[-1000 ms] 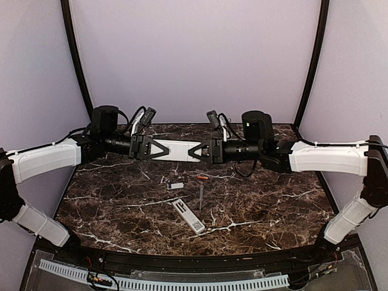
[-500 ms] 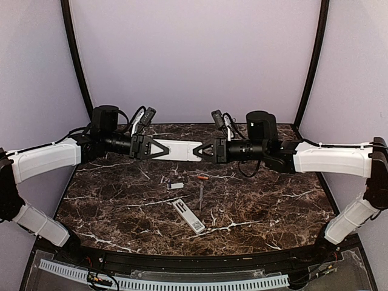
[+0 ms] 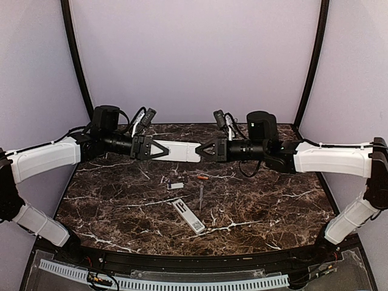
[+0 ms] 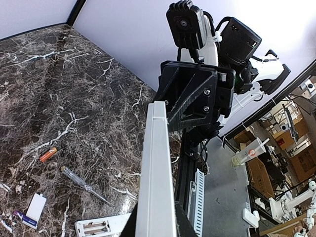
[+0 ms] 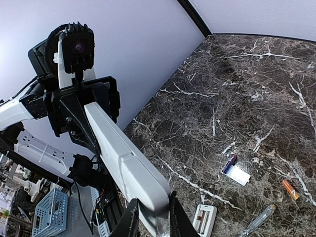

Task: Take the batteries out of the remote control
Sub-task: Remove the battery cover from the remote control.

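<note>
We hold the white remote (image 3: pixel 182 151) level in the air, spanning the gap between the two grippers. The left gripper (image 3: pixel 165 149) is clamped on one end. The right gripper (image 3: pixel 202 150) is closing at the opposite tip, still part open and not yet gripping it. Once held by both ends, the body should stay steady for working its back; we cannot tell whether cells remain inside. Well below the jaws, on the table (image 3: pixel 273 200), lie an orange battery (image 3: pixel 202 177), a purple battery (image 5: pixel 230 163) just beside a white cover plate (image 5: pixel 239 175), a screwdriver (image 3: pixel 200 195) and a second remote (image 3: pixel 188 216) with its bay open.
</note>
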